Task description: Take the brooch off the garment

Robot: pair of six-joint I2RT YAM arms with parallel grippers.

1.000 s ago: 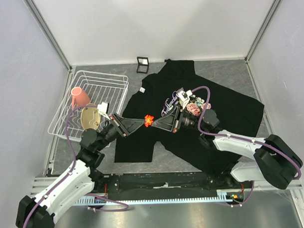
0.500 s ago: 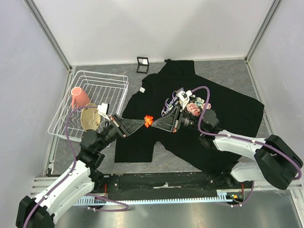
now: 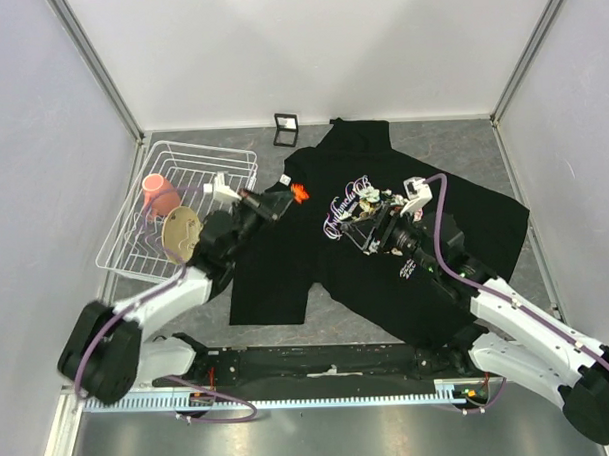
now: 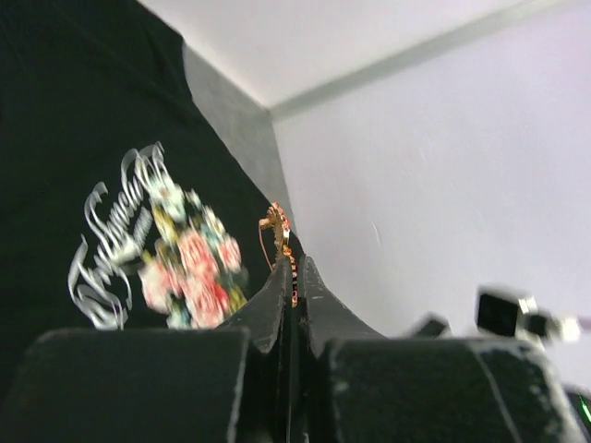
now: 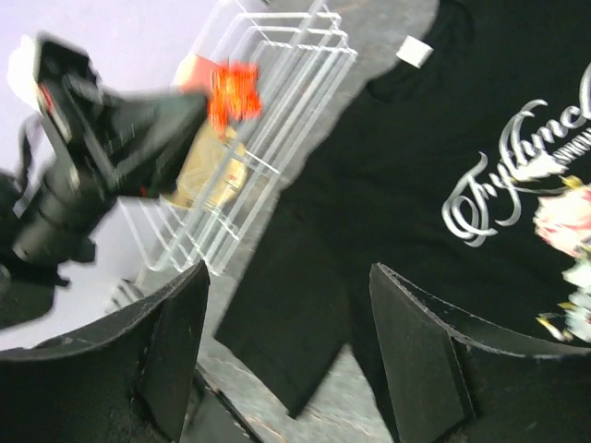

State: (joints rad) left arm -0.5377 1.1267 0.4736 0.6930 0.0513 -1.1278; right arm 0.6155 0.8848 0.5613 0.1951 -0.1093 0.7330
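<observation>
Brooch: the red-orange leaf brooch (image 3: 299, 193) was pinched at the tips of the left tool (image 3: 287, 200), above the garment's neck end and close to the white label (image 3: 285, 181).
Brooch axis: it stuck out past the fingertips, its long axis in line with the left tool, pointing away from that arm toward the far right of the bench (image 3: 462, 142). In the left wrist view it stood edge-on, rising from the tips.
Left tool: clenched on the brooch, jaws all but touching.
Right tool: the right tool (image 5: 288, 277) was released, jaws wide apart with nothing between them, beside the lettering (image 5: 499, 185) and flower print (image 5: 568, 221).
Garment: the black garment (image 3: 474, 222) lay spread on the bench.
Hard to make out: in the right wrist view the brooch was a red blur. Edge-on it showed only a thin gold line, and the clasp could not be made out.
Hidden: the right arm covered part of the print and the near hem.
Nearby: a wire basket (image 3: 197, 152) holding a pink cup (image 3: 160, 193) and a tan disc (image 3: 182, 230) sat left of the garment.
</observation>
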